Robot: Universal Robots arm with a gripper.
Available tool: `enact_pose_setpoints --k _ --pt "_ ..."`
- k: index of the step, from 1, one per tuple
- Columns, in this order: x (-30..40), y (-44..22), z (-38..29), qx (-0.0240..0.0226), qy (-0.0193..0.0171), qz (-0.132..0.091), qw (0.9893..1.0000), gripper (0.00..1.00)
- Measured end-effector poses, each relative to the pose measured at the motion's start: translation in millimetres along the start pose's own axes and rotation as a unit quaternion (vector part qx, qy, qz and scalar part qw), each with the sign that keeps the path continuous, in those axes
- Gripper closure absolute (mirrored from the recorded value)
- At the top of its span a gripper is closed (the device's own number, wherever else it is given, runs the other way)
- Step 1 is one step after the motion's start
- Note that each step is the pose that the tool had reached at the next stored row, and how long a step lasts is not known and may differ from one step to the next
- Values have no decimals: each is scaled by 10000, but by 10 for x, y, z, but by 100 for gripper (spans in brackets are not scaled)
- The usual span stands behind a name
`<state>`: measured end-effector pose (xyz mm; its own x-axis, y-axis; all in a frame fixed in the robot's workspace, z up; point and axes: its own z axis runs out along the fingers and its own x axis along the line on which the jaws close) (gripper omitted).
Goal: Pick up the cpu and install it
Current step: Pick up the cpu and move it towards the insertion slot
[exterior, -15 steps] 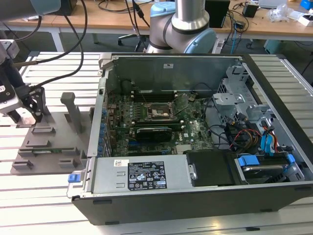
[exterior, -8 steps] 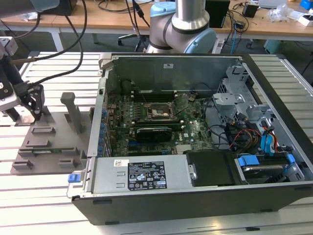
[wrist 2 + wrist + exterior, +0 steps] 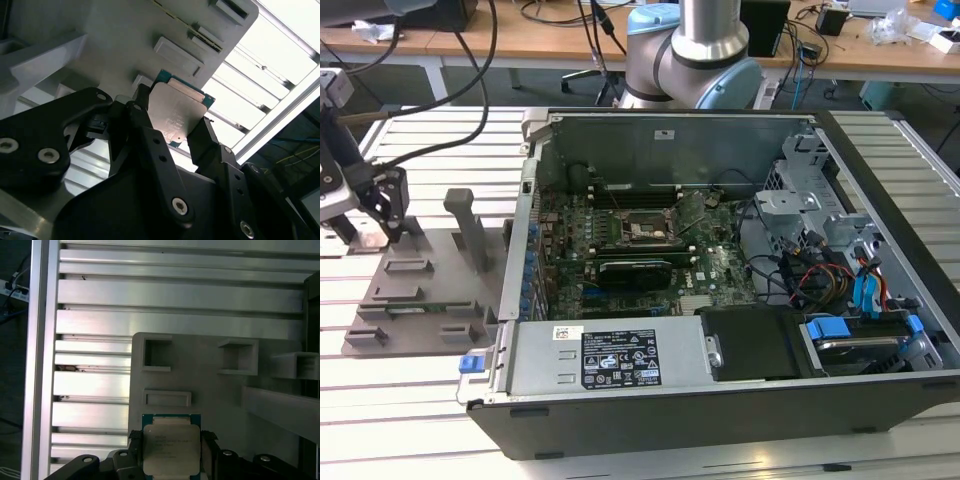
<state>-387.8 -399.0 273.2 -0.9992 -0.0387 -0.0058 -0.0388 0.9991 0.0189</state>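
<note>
While the pincer (image 3: 382,230) hangs over the grey holder tray (image 3: 420,290) at the exterior view's left, both wrist views show its two black fingers (image 3: 145,125) set against opposite edges of the cpu (image 3: 177,112), so it reads as clamped on the chip, not standing apart. The cpu (image 3: 171,447) lies flat between them, metal plate toward the cameras and a thin green edge showing round it; being nearly square it has no long axis to speak of, and the grip runs straight across its width. Whether it rests on the tray (image 3: 210,395) or hangs just clear of it I cannot tell. From the pincer the socket (image 3: 638,232) lies toward the exterior view's right, well apart, beyond the near side wall of the open computer case (image 3: 720,410) and about the middle of the green motherboard (image 3: 720,265). Besides the board, that case holds loose cables and a drive bay with blue tabs (image 3: 825,328); whether the socket is bare I cannot tell. Two square pockets (image 3: 156,354) of the tray near the chip are empty, as is a shallow slot (image 3: 167,398) just beside it, and tray and case both stand on the slatted metal counter (image 3: 410,410)
</note>
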Motion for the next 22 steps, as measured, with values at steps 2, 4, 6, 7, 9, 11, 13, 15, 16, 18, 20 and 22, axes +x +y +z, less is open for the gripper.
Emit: enact_pose_setpoints --k 2,4,6,7,9,11,13,15,16,18,20,22 --pt "0 0 -4 -1 -1 0 10000 45" --pt "0 0 -16 0 1 0 10000 45" --pt "0 1 -38 0 0 0 10000 45" --pt "-1 1 -55 1 0 0 10000 45" --pt "0 1 -64 2 0 0 10000 45" --pt "-1 2 -91 2 0 0 10000 45" --pt "-1 2 -127 2 0 0 10000 45" --pt "-1 3 -162 2 0 -1 10000 45" --pt "-1 3 -176 3 0 0 10000 45" --pt "-1 4 -194 3 0 0 10000 45" --pt "-1 4 -210 2 0 0 10000 45" --pt "-1 4 -222 2 -1 0 10000 45"
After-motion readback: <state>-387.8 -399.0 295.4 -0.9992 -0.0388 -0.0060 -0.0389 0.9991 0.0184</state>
